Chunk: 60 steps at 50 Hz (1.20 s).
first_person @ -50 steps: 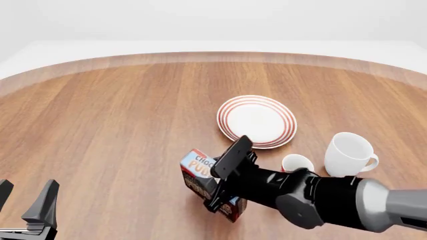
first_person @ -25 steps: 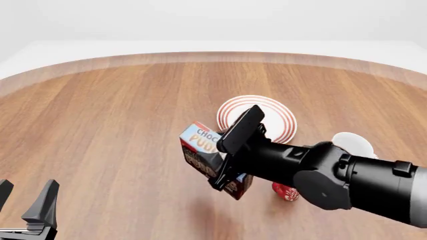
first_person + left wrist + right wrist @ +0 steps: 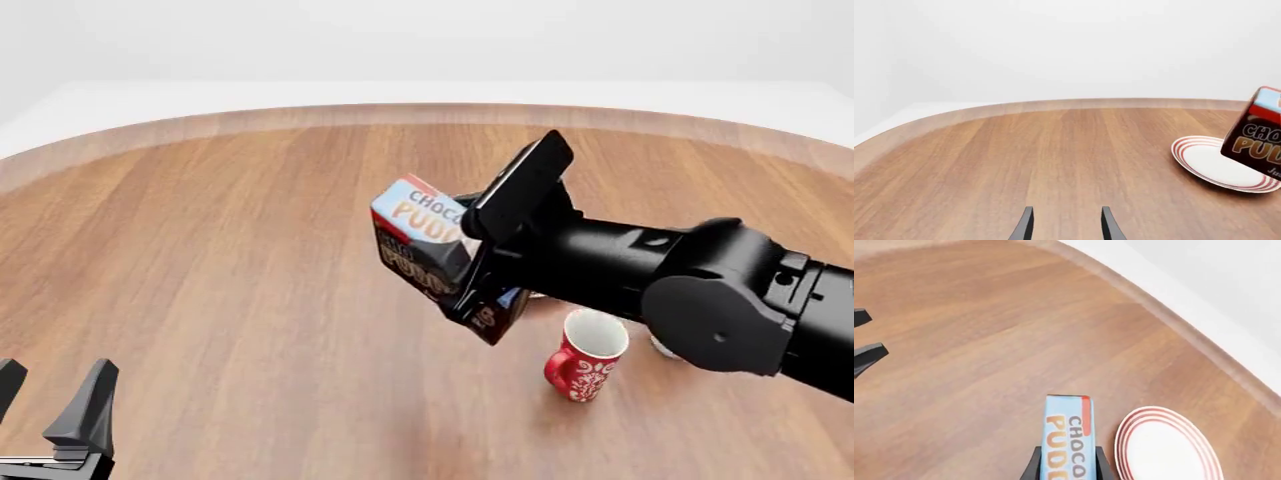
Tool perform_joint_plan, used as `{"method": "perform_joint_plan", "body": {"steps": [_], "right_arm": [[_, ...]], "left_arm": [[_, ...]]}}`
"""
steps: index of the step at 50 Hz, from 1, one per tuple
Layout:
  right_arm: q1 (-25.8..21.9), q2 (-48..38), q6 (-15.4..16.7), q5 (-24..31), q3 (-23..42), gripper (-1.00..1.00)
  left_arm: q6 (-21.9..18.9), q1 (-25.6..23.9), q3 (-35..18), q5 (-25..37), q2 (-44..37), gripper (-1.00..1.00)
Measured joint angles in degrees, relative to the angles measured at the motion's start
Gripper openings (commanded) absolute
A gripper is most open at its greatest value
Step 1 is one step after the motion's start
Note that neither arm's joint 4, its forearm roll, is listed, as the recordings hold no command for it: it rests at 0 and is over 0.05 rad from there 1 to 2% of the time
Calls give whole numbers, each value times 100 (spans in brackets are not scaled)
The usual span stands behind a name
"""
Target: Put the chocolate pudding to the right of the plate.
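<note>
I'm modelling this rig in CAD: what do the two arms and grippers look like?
Right arm: thick matte black rounded segments with a large round joint cap, no visible cables or markings. Right gripper: flat black rectangular fingers. Left gripper: dark, tapered, wedge-shaped fingers on a pale grey base; its arm is out of view.

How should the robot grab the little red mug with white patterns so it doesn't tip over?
Probably by the rim, coming straight down from above. The red mug stands upright on the table with its open mouth facing up, so one finger could go inside and one outside the wall. Its handle isn't clear here. The right gripper is busy holding the chocolate pudding, so it would have to wait.
</note>
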<state>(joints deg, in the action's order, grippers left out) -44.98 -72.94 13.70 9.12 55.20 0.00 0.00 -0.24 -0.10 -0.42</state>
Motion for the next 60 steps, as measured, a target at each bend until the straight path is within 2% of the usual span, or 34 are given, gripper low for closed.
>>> {"method": "perform_joint_plan", "body": {"steps": [20,35,60], "right_arm": [[222,8,184,364,561,-100],[464,-60,373,779,1243,-100],[1056,-358,566,1256,2227,-100]], "left_arm": [[0,0,0,0,0,100],[0,0,0,0,0,100],[0,0,0,0,0,100]]}}
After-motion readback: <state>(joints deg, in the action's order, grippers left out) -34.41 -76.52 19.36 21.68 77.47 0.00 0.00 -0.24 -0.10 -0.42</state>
